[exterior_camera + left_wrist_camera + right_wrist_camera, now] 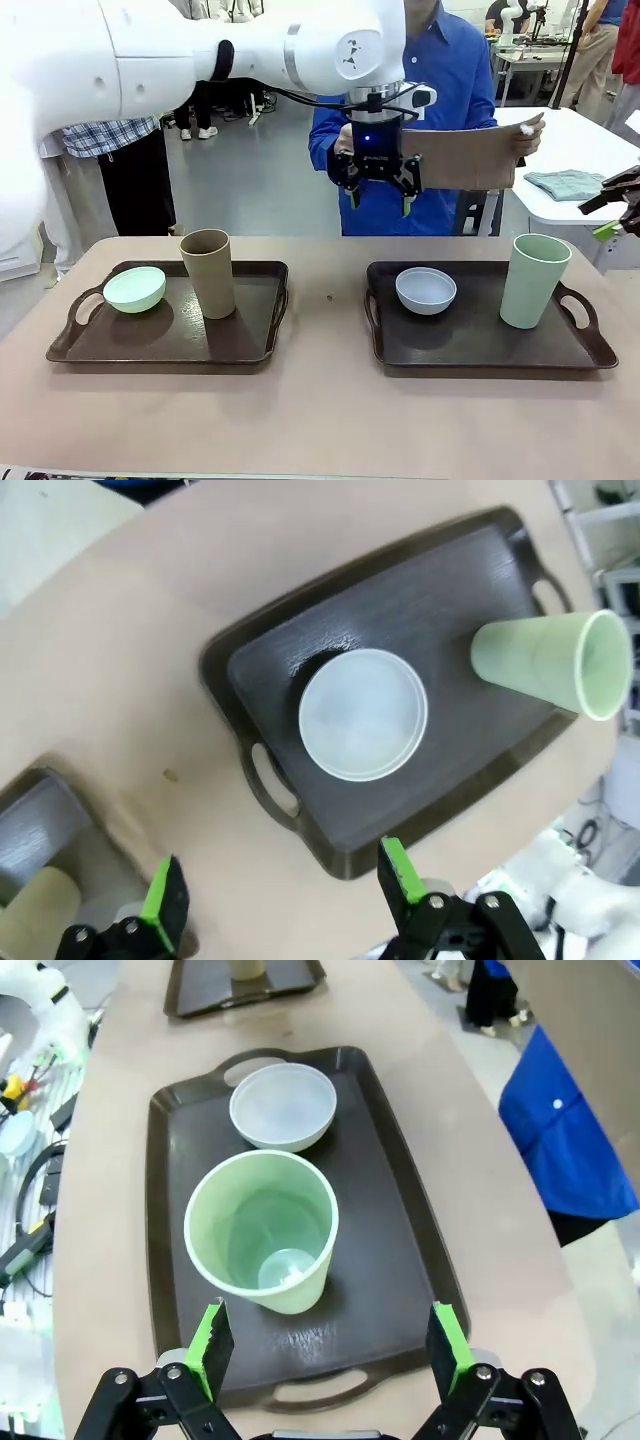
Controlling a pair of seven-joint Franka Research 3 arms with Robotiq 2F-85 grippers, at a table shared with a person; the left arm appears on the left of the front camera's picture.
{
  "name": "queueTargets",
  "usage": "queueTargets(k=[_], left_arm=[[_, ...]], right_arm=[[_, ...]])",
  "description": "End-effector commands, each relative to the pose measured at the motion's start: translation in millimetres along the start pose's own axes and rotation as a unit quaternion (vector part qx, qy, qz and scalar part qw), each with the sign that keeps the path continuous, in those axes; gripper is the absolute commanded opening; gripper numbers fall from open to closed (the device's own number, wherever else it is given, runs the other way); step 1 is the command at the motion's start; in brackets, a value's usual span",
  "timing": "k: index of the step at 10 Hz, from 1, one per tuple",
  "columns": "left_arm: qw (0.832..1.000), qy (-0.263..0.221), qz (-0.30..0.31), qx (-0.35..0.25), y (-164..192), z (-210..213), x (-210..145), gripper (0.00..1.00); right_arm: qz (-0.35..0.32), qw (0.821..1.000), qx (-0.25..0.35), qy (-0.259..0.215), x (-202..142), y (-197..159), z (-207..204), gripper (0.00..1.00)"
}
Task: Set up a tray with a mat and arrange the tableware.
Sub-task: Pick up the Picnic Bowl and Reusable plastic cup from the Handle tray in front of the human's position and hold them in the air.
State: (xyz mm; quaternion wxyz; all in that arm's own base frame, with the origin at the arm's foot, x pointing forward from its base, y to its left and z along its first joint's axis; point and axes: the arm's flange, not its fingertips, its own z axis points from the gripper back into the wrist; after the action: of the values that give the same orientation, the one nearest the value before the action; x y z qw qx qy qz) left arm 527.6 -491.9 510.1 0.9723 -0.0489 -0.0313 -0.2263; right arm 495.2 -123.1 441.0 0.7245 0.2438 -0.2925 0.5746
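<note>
Wood-grained tray (pixel 395 1210), matt green cup (pixel 262 1230)

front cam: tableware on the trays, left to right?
mint green bowl → tan-brown cup → white bowl → pale green cup

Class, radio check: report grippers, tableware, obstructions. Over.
Left gripper, right gripper: jaws open, empty. Mint bowl, tan cup on left tray; white bowl, green cup on right tray. Mat held by person, far side.
</note>
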Motion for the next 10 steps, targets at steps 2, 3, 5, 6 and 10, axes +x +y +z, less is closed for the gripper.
queueTargets(k=[2, 3, 5, 6, 10], left_arm=[[1.000, 0.000, 0.000, 0.000, 0.0, 0.0, 0.0, 1.00], [1.000, 0.000, 0.000, 0.000, 0.0, 0.0, 0.0, 1.00], [1.000, 0.000, 0.000, 0.000, 0.0, 0.0, 0.0, 1.00], [1.000, 0.000, 0.000, 0.000, 0.0, 0.0, 0.0, 1.00], [0.999, -0.040, 0.005, 0.034, -5.8, -11.9, -6.8, 1.00]], right_arm=[[0.015, 0.998, 0.028, 0.046, -2.1, 12.2, 1.9, 1.00], [0.004, 1.000, 0.009, 0.009, 0.2, 0.4, -6.0, 1.00], [0.004, 1.000, 0.009, 0.009, 0.2, 0.4, -6.0, 1.00], [0.004, 1.000, 0.009, 0.009, 0.2, 0.4, -6.0, 1.00], [0.041, 0.996, 0.075, 0.019, -7.3, -32.6, -33.8, 1.00]])
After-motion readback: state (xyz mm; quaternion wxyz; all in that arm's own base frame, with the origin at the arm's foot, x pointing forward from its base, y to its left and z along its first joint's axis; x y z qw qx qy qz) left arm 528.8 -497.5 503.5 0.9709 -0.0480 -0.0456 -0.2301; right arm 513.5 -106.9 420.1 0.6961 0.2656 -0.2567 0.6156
